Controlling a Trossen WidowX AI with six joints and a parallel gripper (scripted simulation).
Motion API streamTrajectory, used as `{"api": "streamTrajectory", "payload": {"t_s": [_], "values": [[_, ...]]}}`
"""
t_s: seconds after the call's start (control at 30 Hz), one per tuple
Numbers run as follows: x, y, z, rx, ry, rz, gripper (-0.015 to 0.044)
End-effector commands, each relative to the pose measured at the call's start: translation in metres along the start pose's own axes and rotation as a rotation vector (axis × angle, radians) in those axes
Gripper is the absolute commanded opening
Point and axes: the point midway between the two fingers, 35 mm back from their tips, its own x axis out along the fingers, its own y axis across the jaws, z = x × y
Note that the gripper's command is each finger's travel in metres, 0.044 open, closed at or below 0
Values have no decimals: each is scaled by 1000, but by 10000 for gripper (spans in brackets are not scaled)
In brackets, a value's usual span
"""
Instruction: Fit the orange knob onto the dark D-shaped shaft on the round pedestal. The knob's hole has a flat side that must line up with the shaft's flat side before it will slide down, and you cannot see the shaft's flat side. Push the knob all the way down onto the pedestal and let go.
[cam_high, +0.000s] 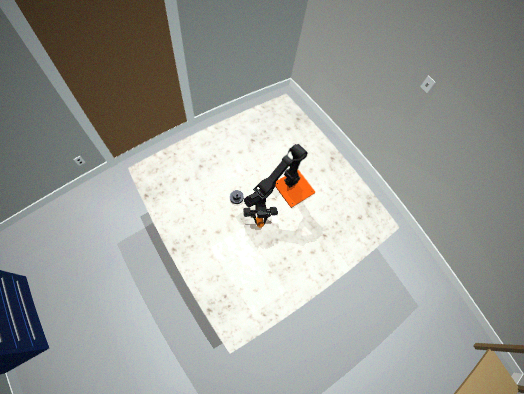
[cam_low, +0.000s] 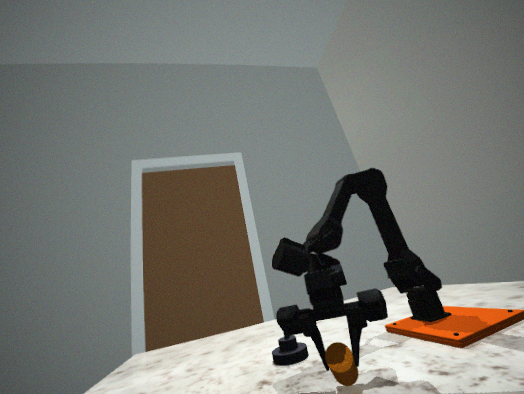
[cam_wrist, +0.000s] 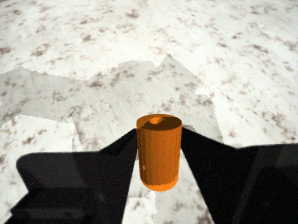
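The orange knob (cam_high: 260, 223) (cam_low: 343, 364) (cam_wrist: 159, 155) is a ribbed cylinder. My gripper (cam_high: 259, 221) (cam_low: 342, 367) (cam_wrist: 157, 131) is shut on it, one finger on each side. In the exterior view the knob is tilted, its darker end face toward that camera. In the wrist view its upper end face is dark with a lighter orange patch; the hole's flat side cannot be made out. The round dark pedestal (cam_high: 232, 200) (cam_low: 291, 356) stands apart from the knob, left of the gripper in the top and exterior views. Its upright shaft is small, and its flat side cannot be made out.
The arm's base stands on an orange plate (cam_high: 301, 196) (cam_low: 465, 330), right of the gripper in the top and exterior views. The speckled white table top (cam_high: 200, 240) (cam_low: 150, 372) carries the arm's shadow. The gripper's left side reaches close to the pedestal in the exterior view.
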Motion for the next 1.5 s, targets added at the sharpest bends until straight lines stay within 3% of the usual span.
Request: {"api": "streamTrajectory", "payload": {"t_s": [0.0, 1.27, 1.43, 1.47], "values": [[-3, 0, -3, -5, -53, -2, 179], [-17, 1, -42, -2, -681, 1, 179], [-18, 0, -41, -2, -641, 0, 179], [-18, 0, -41, -2, -654, 1, 205]]}}
